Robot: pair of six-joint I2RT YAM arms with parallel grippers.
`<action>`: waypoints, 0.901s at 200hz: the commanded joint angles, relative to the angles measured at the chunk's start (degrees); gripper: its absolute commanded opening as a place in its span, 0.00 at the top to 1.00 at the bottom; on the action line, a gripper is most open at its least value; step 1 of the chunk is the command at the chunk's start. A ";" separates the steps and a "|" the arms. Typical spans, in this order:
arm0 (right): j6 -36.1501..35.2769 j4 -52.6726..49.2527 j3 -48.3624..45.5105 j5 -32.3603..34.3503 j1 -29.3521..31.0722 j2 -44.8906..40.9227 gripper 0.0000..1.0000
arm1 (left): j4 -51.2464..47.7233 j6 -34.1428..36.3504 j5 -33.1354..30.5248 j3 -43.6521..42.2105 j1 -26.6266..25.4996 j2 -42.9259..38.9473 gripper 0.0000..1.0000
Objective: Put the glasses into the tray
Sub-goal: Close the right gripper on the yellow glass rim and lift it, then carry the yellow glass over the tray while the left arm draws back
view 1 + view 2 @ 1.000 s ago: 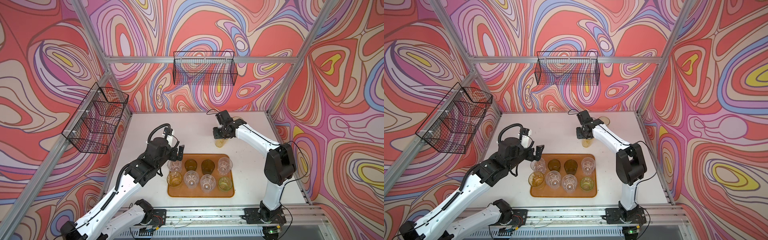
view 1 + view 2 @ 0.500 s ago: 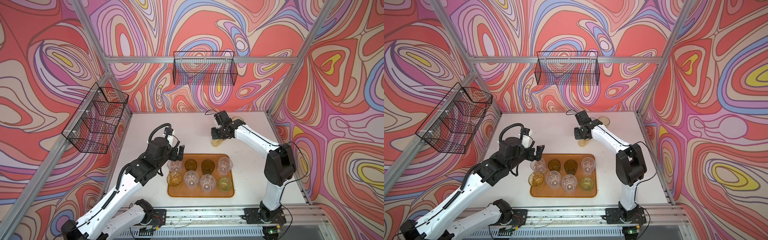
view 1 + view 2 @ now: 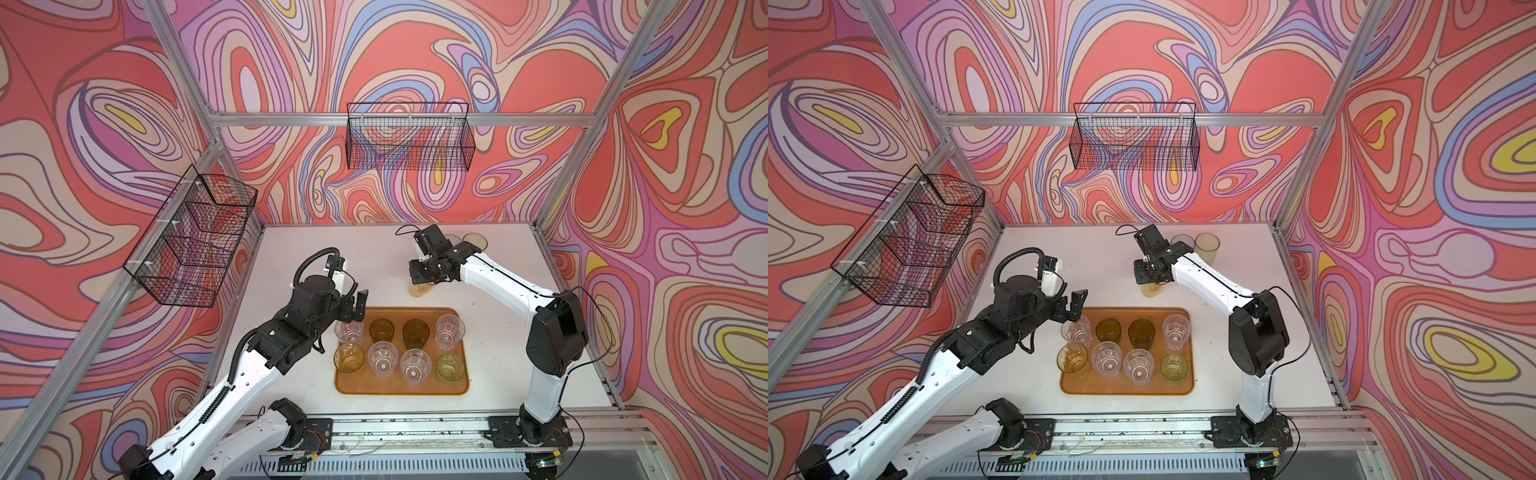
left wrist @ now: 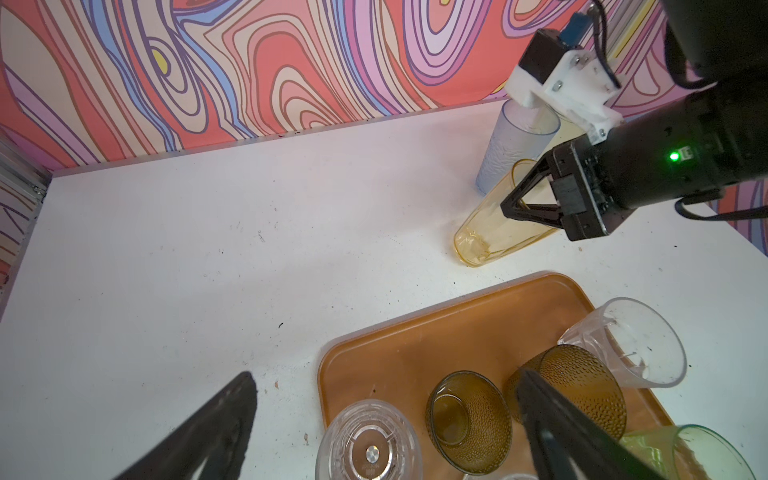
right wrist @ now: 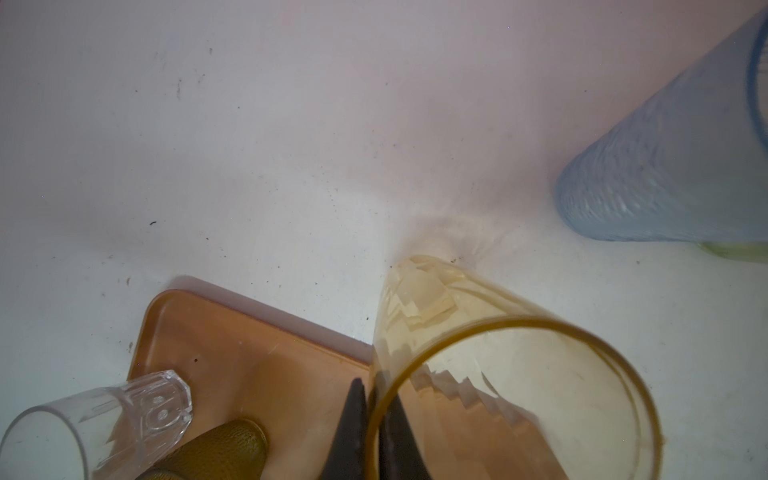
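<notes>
While the left gripper (image 3: 354,311) hangs wide open over the tray's (image 3: 399,389) far left corner, eight glasses (image 3: 382,359) stand in the tray. Just beyond the tray, the right gripper (image 5: 370,390) pinches the rim of a tilted yellow glass (image 3: 419,289). Farther back, a grey-blue glass (image 3: 1181,241) and a yellow-green glass (image 3: 1207,248) stand on the table (image 3: 291,249).

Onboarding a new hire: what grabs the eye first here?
The swirl-patterned walls dominate. On the white table, the orange tray holds eight tumblers in two rows. Behind it the right gripper pinches the rim of a tilted yellow tumbler, while the left gripper hangs open by the tray's far left corner.
</notes>
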 commanded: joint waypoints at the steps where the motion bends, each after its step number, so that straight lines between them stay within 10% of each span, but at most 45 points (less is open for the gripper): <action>1: 0.81 0.26 1.75 -0.05 1.41 -2.20 1.00 | -0.67 0.91 0.02 0.40 0.29 -0.26 0.00; 180: 4.03 3.76 -0.85 -1.93 11.04 -8.76 1.00 | -12.48 -3.07 -3.11 7.43 0.29 2.06 0.00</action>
